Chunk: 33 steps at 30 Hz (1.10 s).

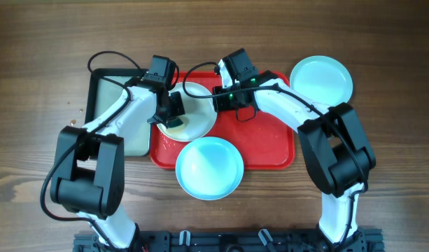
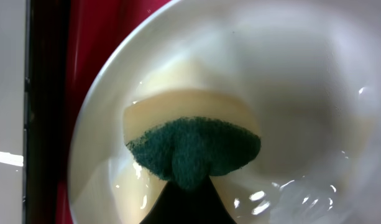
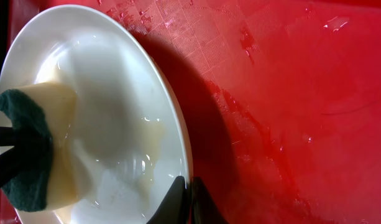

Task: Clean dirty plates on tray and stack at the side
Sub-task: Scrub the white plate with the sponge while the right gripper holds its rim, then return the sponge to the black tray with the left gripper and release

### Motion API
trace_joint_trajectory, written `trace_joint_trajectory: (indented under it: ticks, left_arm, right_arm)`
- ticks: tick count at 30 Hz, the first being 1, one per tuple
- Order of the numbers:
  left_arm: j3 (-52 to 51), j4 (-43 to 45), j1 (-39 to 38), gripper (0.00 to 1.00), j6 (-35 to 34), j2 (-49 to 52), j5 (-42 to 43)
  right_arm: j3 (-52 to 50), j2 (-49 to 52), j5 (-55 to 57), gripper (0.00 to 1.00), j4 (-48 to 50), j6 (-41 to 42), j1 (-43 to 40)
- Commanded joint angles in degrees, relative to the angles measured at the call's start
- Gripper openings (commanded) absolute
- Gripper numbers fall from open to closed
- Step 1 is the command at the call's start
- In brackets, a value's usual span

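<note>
**Inspector:** Start with your grip.

**Arm:** My left gripper [image 2: 188, 202] is closed on the sponge [image 2: 196, 146], pinching it by its green scouring side. That leaves the yellow face pressed into the bowl of the white plate [image 2: 289, 81]. My right gripper [image 3: 189, 200] is closed thinly on the same plate's rim. I judge that the pinch is there to stop the plate skating under the sponge.

**Inspector:** Is the plate flat?

**Arm:** I cannot confirm that. A dark shadow lies under the pinched edge, so it may be lifted slightly.

**Inspector:** And where is it?

**Arm:** It is at the left end of the red tray [image 1: 270, 140], whose floor shows water droplets. The scrubbing step appears to be in hand, and this plate is not yet stacked.

**Inspector:** What about the other plates?

**Arm:** One aqua plate [image 1: 209, 168] overhangs the tray's near rim, just beside the white one. I judge it is next in line. The second aqua plate [image 1: 321, 78] sits on the table [image 1: 46, 42] past the tray's far right corner, and that is probably where the stack begins. A grey-green tray [image 1: 109, 87] lies to the left, touching the red one.
</note>
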Motion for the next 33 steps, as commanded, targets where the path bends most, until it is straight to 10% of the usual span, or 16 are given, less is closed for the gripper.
trace_joint_trajectory:
  ticks: [1,15,33]
  left_arm:
    - [-0.72,1.57,-1.20,0.04,-3.10,3.89,4.35]
    - [0.83,10.80,-1.64,0.04,-0.66,-3.69,21.73]
    - [0.74,-6.60,8.31,0.04,10.12,-15.58,-6.23]
  right_arm:
    - [-0.26,0.76,-1.31,0.04,0.17,0.22,0.33]
    - [-0.26,0.76,-0.79,0.04,0.15,0.15,0.33]
    - [-0.26,0.76,0.17,0.04,0.13,0.15,0.33]
